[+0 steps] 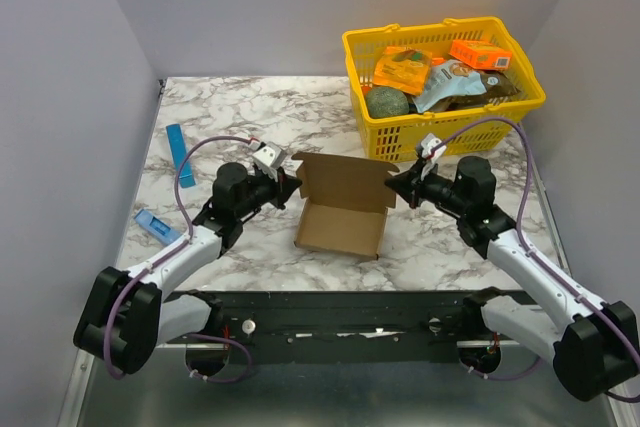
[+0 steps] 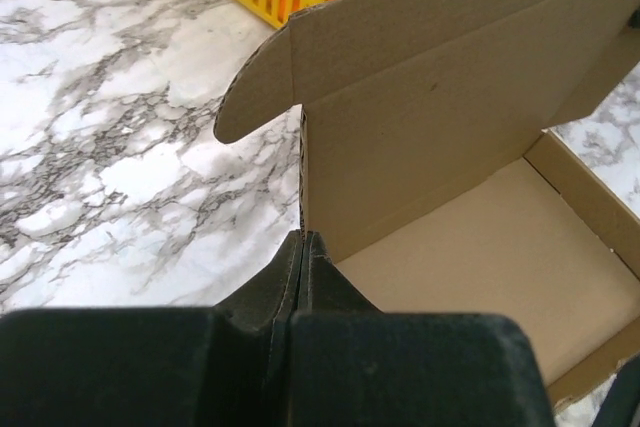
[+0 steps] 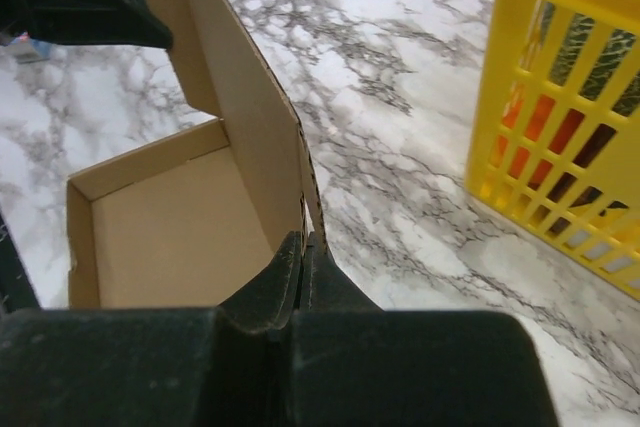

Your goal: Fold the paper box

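Observation:
The paper box [image 1: 341, 215] is a brown cardboard carton in the middle of the marble table, its tray formed and its lid standing up at the far side. My left gripper [image 1: 291, 184] is shut on the lid's left edge, where a rounded flap [image 2: 255, 92] sticks out. In the left wrist view the black fingers [image 2: 303, 247] pinch the thin cardboard edge [image 2: 302, 177], with the tray floor [image 2: 480, 277] to the right. On the lid's right edge my right gripper [image 1: 393, 183] is shut too. Its fingers [image 3: 305, 252] clamp that side [image 3: 255, 137] beside the open tray [image 3: 170, 237].
A yellow basket [image 1: 442, 105] [image 3: 560, 97] with orange packets and other goods stands at the back right, close behind the right gripper. A thin blue strip [image 1: 177, 144] and a small blue object [image 1: 155, 224] lie on the left of the table.

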You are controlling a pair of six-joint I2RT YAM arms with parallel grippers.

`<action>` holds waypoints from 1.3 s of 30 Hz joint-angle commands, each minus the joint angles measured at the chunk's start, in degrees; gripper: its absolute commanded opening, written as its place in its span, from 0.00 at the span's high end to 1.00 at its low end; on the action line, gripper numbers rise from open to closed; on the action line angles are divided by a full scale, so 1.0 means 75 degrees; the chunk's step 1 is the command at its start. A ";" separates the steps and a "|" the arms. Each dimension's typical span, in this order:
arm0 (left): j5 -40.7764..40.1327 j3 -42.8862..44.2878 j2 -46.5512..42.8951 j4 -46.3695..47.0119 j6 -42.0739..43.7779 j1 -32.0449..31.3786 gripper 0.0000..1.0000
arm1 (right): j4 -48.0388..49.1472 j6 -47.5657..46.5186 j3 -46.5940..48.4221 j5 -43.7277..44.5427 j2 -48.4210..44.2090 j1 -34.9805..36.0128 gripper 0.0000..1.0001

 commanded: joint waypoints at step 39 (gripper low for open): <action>-0.7584 -0.2026 0.1568 0.4935 -0.0243 -0.4591 1.00 | 0.5015 0.2357 -0.2951 0.7454 0.0691 0.2655 0.94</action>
